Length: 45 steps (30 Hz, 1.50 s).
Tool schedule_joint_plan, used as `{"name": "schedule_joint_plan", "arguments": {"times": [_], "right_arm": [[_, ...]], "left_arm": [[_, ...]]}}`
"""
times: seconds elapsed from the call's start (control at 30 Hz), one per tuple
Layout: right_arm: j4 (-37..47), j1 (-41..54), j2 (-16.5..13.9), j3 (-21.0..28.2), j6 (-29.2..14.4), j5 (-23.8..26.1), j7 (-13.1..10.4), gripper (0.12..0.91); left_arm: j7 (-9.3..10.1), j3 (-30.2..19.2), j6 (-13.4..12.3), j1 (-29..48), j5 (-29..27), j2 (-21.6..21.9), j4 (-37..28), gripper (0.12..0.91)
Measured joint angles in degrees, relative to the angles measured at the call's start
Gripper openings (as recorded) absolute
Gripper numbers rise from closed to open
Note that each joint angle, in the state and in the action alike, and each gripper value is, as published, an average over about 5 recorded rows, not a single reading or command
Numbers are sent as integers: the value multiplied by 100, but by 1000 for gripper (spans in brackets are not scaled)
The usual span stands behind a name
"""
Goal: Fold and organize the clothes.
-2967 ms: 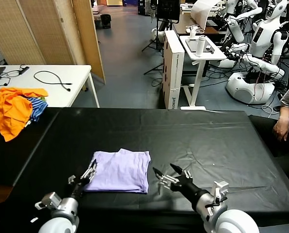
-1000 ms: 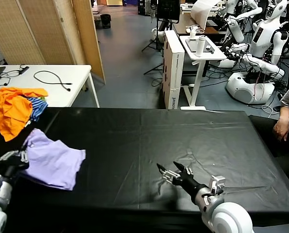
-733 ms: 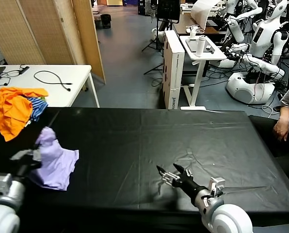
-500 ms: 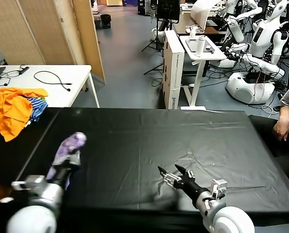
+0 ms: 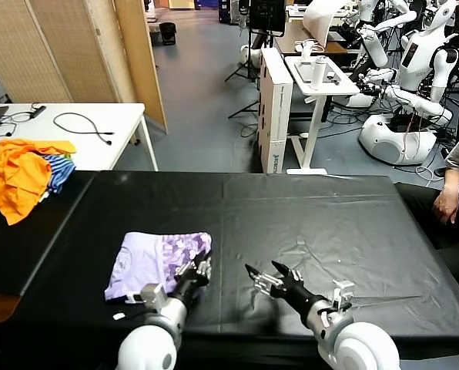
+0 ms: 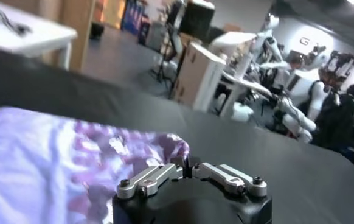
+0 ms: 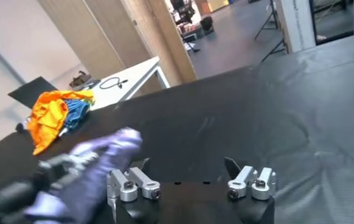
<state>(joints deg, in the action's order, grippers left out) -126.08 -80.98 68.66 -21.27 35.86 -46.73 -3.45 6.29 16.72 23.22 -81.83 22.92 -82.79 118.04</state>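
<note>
The pale lavender T-shirt [image 5: 149, 266] lies fairly flat on the black table [image 5: 330, 216] at the front left, with its darker purple print [image 5: 182, 248] showing on its right part. My left gripper [image 5: 196, 272] is at the shirt's right edge. In the left wrist view its fingers [image 6: 186, 168] are closed together at the printed cloth [image 6: 104, 152]. My right gripper [image 5: 269, 279] is open and empty just right of the shirt, well above the table. In the right wrist view [image 7: 189, 167] the shirt [image 7: 95, 167] appears blurred beside it.
A pile of orange and blue clothes [image 5: 21, 173] lies at the table's far left edge, also seen in the right wrist view [image 7: 55, 115]. A white table [image 5: 68, 123] with cables stands behind. A person's arm [image 5: 453, 185] is at the far right.
My left arm swung the shirt to the left, lifted it bunched, and brought it down at the front left centre with the print showing. The right gripper barely moved.
</note>
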Motion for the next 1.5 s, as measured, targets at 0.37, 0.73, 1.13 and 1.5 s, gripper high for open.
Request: {"name": "schedule_joint_plan", "arguments": {"times": [0.37, 0.73, 1.13, 1.5], "right_arm": [[625, 659, 179, 598, 246, -547, -221, 907], [1372, 1234, 605, 1325, 243, -525, -203, 584], [1625, 1179, 721, 1317, 217, -361, -298, 141], [1018, 499, 333, 381, 382, -214, -371, 140]], "left_arm": [[-279, 224, -434, -35, -717, 346, 465, 901], [-201, 687, -459, -184, -860, 640, 619, 907], [-98, 959, -460, -235, -810, 782, 665, 907], [-76, 1113, -475, -239, -748, 849, 643, 907]]}}
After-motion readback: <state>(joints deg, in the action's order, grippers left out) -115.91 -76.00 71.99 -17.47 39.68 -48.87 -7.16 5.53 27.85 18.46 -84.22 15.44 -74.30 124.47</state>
